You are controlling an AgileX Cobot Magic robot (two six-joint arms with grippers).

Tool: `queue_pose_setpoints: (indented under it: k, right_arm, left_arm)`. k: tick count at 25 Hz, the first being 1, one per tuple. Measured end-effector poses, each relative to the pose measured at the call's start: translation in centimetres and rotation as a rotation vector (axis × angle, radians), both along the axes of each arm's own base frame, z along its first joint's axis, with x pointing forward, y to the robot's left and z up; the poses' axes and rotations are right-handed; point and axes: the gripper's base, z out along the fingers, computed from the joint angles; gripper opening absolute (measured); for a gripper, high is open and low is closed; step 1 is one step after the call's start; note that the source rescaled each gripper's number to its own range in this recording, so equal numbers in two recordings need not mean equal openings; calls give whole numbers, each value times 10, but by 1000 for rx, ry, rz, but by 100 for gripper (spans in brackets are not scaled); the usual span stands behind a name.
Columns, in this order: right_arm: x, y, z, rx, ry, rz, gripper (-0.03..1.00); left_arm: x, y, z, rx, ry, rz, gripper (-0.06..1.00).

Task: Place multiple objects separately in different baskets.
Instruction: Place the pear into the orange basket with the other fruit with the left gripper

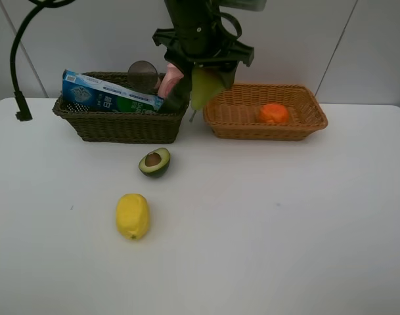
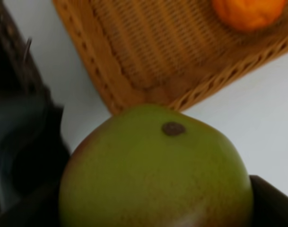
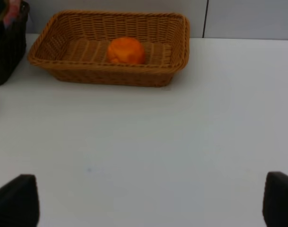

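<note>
Fingers [image 2: 272, 201] of the left gripper [image 1: 206, 77] clamp the green-red pear [image 2: 153, 175], held raised at the left end of the light orange-tan basket [image 1: 265, 133], which contains the orange [image 1: 274, 113]. Right gripper [image 3: 148, 203] fingers [image 3: 16, 198] stand wide apart, empty, above the worktop [image 3: 181, 142].

The dark basket [image 1: 121, 128] and the tan basket [image 1: 252, 131] are showing rough woven wicker — the pear [image 2: 153, 179] is looking smooth and dull.
</note>
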Motion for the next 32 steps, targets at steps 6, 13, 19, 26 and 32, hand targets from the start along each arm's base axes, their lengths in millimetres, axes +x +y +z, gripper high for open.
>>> queue_pose_setpoints:
  k: [6,13,19,26,32]
  right_arm:
    - [0,0,0,0,0,0,100]
    - [0,0,0,0,0,0,100]
    - [0,0,0,1,0,1,100]
    - [0,0,0,1,0,1,100]
    - [0,0,0,1,0,1,100]
  left_arm:
    - [25,-23,-9,-80,-127,-36,93]
    - [44,-39,-37,-142,-256,-84,93]
    - [55,-48,-52,-193,-357,-109,93]
    - [61,-53,-76,-206,-376,-110,93]
    - [63,-54,-91,-182,-368,-117,93]
